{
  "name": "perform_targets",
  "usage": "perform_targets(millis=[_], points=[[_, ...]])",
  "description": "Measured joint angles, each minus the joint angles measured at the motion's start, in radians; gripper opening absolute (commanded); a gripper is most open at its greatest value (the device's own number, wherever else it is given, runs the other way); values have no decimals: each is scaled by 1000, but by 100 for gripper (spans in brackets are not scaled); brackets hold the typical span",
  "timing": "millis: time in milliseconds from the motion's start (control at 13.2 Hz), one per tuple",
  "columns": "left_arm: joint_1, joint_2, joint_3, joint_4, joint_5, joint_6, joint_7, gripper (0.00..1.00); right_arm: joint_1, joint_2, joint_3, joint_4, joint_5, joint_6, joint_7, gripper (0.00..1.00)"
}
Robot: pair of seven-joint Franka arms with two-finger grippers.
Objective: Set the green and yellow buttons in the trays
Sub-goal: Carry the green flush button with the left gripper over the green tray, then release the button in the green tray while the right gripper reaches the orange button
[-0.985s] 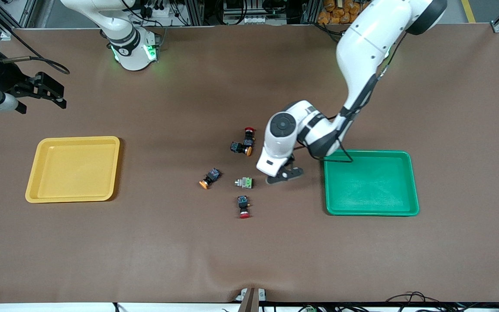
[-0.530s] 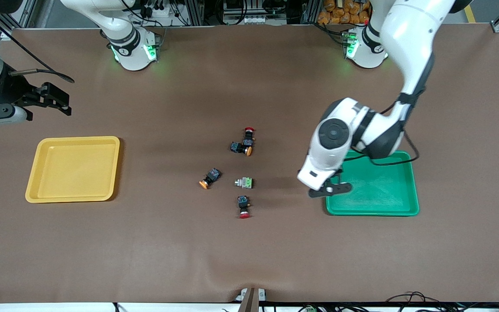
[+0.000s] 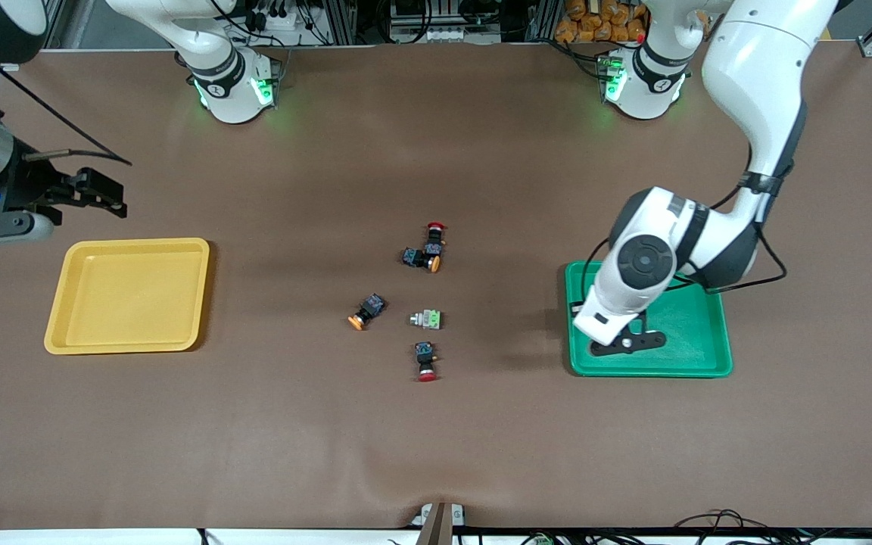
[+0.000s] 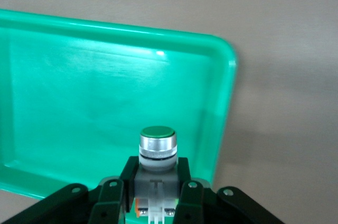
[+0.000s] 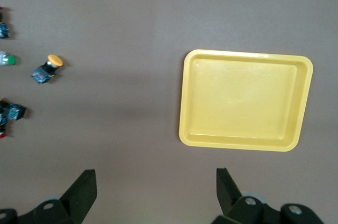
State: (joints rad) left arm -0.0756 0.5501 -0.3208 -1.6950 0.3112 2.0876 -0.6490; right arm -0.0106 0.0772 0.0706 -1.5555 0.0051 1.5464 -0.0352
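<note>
The left gripper hangs over the shallow green plastic tray with rounded corners, above its side toward the table's middle. Its black fingers pinch a pale grey push-button switch with a ribbed silver collar and a flat round green cap, held cap-forward.

On the brown surface, a second grey-bodied green switch lies mid-table. At its 9 o'clock in the front view lies a black-bodied switch with an orange-yellow cap; at its 12 o'clock, another orange-capped black switch touches a red-capped black switch; at its 6 o'clock lies a further red-capped black one.

The shallow yellow plastic tray sits toward the right arm's end. The right gripper waits above the surface just beside it, fingers spread wide.
</note>
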Motion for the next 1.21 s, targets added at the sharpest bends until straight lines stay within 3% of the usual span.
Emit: perform_targets(millis=[303,530,909,1212], points=[[46,-31,-2,-67,0,0,5,0,-10,112,-1,1,-9,58,0,100],[69,-36,-3,-80,0,1,5,0,-14,119,0,7,-8,127,31,100],[85,-37,-3,-106,0,3,5,0,59,144,20,15,-6,187,303,100],[86,-37,-3,-119,0,27,5,0,127,263,22,12,-6,309,483,100]])
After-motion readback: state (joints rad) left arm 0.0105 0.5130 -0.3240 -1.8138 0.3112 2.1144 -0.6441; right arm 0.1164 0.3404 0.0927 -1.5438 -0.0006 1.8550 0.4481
